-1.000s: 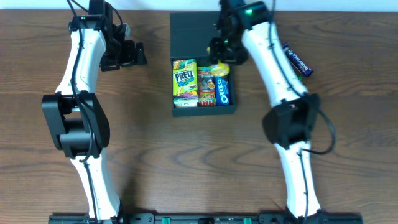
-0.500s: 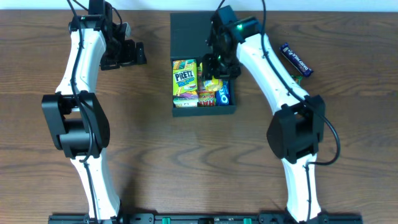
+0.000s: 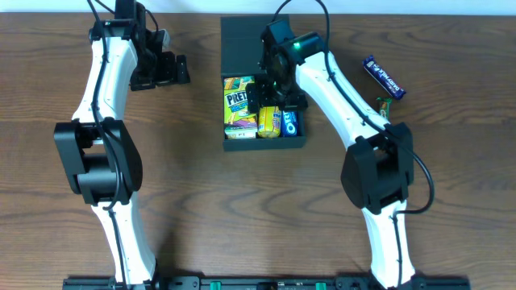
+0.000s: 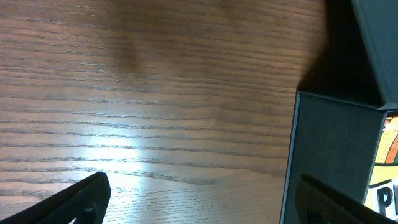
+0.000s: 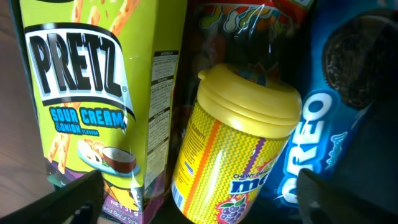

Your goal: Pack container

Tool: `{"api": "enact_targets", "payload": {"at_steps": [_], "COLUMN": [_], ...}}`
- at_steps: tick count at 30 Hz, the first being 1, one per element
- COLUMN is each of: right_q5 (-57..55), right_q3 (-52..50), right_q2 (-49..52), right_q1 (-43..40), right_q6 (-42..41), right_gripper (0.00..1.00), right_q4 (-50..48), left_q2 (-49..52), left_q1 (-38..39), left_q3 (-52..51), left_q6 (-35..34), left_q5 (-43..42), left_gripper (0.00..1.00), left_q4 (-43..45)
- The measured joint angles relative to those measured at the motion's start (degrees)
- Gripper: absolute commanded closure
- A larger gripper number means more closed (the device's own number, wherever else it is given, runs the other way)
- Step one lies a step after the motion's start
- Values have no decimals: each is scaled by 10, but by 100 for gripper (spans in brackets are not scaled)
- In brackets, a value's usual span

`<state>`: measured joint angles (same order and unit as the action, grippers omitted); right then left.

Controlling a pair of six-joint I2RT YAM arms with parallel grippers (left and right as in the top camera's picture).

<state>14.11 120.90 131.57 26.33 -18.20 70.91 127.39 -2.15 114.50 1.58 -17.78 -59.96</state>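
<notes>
The black container [image 3: 266,143] stands open at mid-table with its lid [image 3: 242,40] laid back. Inside lie a green Pretz box [image 3: 237,106], a yellow candy tub [image 3: 268,122] and a blue Oreo pack [image 3: 291,122]. My right gripper [image 3: 272,90] hovers over the container, open. In the right wrist view its fingers [image 5: 196,193] straddle the yellow tub [image 5: 239,149], which lies on a red packet [image 5: 249,18] between the Pretz box [image 5: 87,93] and the Oreo pack [image 5: 323,118]. My left gripper [image 3: 171,71] is open and empty over bare table [image 4: 199,199], left of the container wall [image 4: 323,155].
A dark blue snack packet [image 3: 384,76] lies on the table right of the container, with a small green item [image 3: 380,102] beside the right arm. The wooden table [image 3: 242,209] extends in front of the container.
My right gripper has moved left and forward over the container with the yellow tub. The tub now lies between the Pretz box and the Oreo pack. The left arm has not moved.
</notes>
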Motion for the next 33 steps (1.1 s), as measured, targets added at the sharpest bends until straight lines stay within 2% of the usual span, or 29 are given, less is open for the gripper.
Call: {"api": "enact_targets", "payload": {"at_steps": [5,9,12,15,18,25,33], "right_q5": [-26,-134,-243,-292,-276,-216,-203], "right_q3": [36,70,77,76,76,76,75], "right_q2": [-3,-41,-60,-57,-50,-4,87], "right_q1": [-24,-90,-139,-187,-227,-337,-356], "right_q6": [0,15,70,153,213,278,339], "right_gripper": [2,1,5,8,13,12,14], "right_q4": [1,-23,-45,-69,-96,-135,-130], "left_q2": [0,0,0,0,0,0,0], "left_q1": [0,0,0,0,0,0,0], "left_q3": [0,0,0,0,0,0,0], "left_q6": [0,0,2,2,2,2,2], "left_q5": [0,0,0,0,0,0,0], "left_gripper": [5,5,5,5,5,4,5], "left_q4": [0,0,0,0,0,8,10]}}
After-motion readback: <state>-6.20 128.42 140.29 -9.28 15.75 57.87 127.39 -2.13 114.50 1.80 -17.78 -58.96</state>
